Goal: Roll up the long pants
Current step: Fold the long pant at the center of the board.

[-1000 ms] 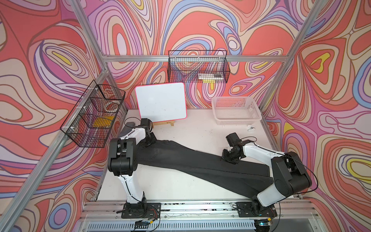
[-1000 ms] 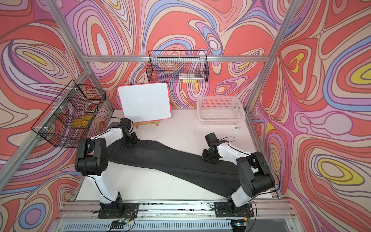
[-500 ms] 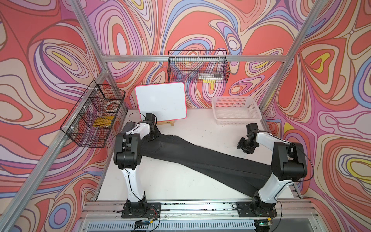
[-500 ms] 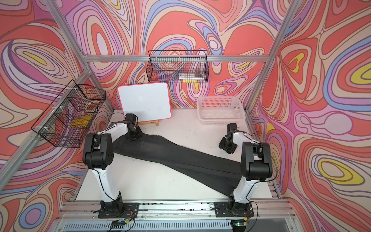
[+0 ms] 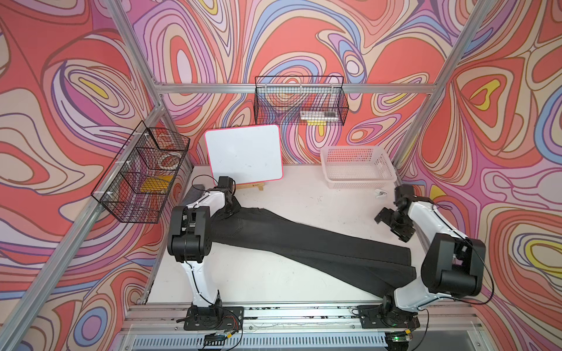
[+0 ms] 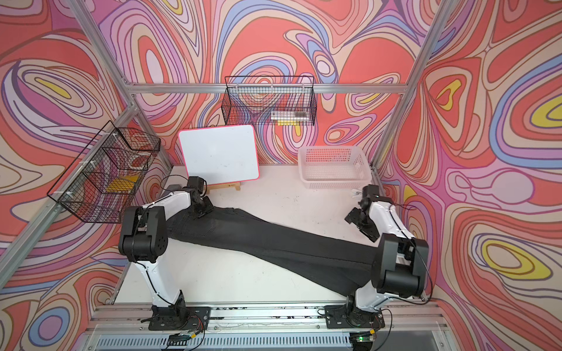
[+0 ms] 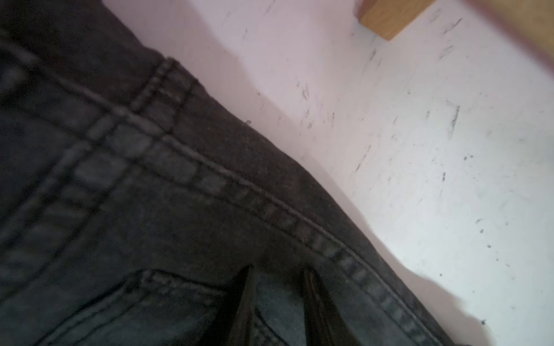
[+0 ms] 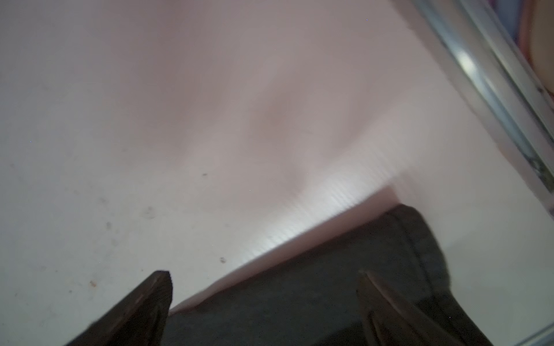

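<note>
- The left gripper (image 5: pixel 230 210) sits in front of the white board (image 5: pixel 244 156), about where it was before. Its fingers (image 7: pixel 244 305) are part open, resting on the top of the long pants (image 5: pixel 304 240).
- The long pants lie flat across the table (image 5: pixel 273 282), from back left to front right, straighter than before.
- The right gripper (image 5: pixel 393 226) has left the long pants. It hangs by the right wall, fingers wide apart, holding nothing.

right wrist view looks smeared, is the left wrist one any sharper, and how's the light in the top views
Right wrist view: motion-blurred throughout, with a bright streak along the edge of the long pants. Left wrist view: table scuffs fairly sharp, the near seams soft. Both top views: crisp, evenly lit, only soft shadows.
</note>
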Action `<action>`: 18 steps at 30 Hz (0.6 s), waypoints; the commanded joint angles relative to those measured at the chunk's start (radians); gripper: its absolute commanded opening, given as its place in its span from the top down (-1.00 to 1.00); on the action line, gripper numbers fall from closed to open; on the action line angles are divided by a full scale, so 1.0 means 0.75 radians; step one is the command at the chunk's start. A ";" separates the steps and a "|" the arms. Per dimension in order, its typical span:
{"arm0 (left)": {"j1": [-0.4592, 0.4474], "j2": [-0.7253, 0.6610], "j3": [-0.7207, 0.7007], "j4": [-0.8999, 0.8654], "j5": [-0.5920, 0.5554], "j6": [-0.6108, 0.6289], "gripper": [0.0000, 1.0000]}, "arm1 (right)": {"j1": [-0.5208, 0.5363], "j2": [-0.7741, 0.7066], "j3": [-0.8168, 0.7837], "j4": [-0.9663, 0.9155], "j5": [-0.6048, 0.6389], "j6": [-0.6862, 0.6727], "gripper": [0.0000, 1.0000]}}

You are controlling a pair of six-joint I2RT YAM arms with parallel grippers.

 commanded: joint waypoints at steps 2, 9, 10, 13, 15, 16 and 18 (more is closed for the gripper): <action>0.011 0.000 -0.019 -0.138 -0.023 0.007 0.35 | -0.086 0.067 -0.023 -0.105 0.041 0.067 -0.96; 0.028 -0.003 -0.020 -0.140 -0.023 0.018 0.36 | -0.132 0.147 -0.192 0.119 -0.064 0.151 -0.97; 0.033 -0.006 -0.025 -0.138 -0.026 0.023 0.36 | -0.132 0.164 -0.208 0.137 -0.073 0.169 -0.95; 0.057 -0.014 -0.038 -0.142 -0.027 0.031 0.36 | -0.132 0.172 -0.282 0.204 -0.102 0.237 -0.78; 0.074 -0.028 -0.054 -0.134 -0.025 0.034 0.37 | -0.132 0.169 -0.324 0.242 -0.091 0.275 -0.53; 0.079 -0.034 -0.063 -0.130 -0.025 0.034 0.38 | -0.132 0.168 -0.337 0.259 -0.079 0.285 -0.39; 0.085 -0.042 -0.075 -0.124 -0.023 0.035 0.41 | -0.132 0.182 -0.353 0.311 -0.068 0.300 0.08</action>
